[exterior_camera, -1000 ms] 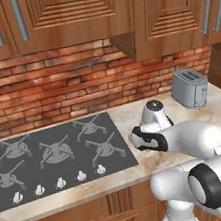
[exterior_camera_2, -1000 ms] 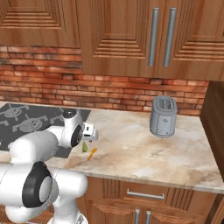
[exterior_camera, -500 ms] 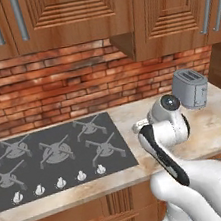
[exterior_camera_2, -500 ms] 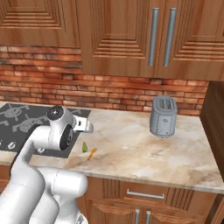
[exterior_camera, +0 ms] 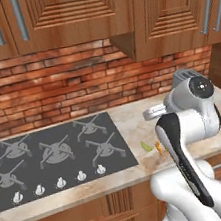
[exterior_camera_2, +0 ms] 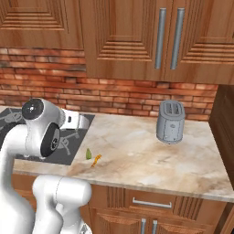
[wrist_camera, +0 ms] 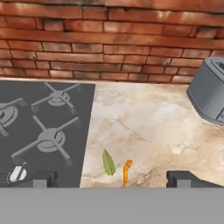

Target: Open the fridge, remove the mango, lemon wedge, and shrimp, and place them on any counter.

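Lemon wedge (wrist_camera: 108,162) and shrimp (wrist_camera: 126,171) lying side by side, low centre of the hand view, on the counter (wrist_camera: 148,127) just right of the cooktop (wrist_camera: 43,127). Gripper (wrist_camera: 111,178) spread wide, empty, hovering above them. Looks like a between-trips step: two foods delivered, mango nowhere on this counter. Next up, probably turning back toward the fridge for it. Toaster (exterior_camera_2: 170,121) sitting well clear at right.
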Controlling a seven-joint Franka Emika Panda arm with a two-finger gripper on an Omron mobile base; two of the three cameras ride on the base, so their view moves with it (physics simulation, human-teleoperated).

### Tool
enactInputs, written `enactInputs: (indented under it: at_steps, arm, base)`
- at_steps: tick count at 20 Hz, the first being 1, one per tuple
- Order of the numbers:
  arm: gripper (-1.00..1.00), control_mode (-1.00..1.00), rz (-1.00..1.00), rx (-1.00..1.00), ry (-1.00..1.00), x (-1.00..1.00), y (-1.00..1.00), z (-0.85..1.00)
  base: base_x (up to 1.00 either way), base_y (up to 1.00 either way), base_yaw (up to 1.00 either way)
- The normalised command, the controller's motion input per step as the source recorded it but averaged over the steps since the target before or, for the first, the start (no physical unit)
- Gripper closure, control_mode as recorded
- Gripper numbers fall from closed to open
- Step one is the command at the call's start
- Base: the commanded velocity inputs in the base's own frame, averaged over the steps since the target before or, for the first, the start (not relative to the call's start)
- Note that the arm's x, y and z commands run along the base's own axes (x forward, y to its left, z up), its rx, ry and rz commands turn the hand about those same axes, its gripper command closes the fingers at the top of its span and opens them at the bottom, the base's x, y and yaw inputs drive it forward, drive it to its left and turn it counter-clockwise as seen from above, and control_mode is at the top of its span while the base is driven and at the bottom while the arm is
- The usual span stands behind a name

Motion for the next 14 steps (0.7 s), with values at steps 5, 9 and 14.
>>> enactInputs:
  at_steps: [5,9,14]
  arm:
    - [-1.0,-1.0,0.0,0.08,-0.17,-0.95,-0.07,0.96]
    - [-1.0,-1.0,0.0,0.02,-0.25,-0.98,0.0,0.6]
    - [-1.0,-1.0,-0.03,0.0,-0.21,-0.68,0.0,0.19]
  base:
    - [0.0,0.0,0.0]
    - [0.0,0.0,0.0]
    - [0.0,0.0,0.0]
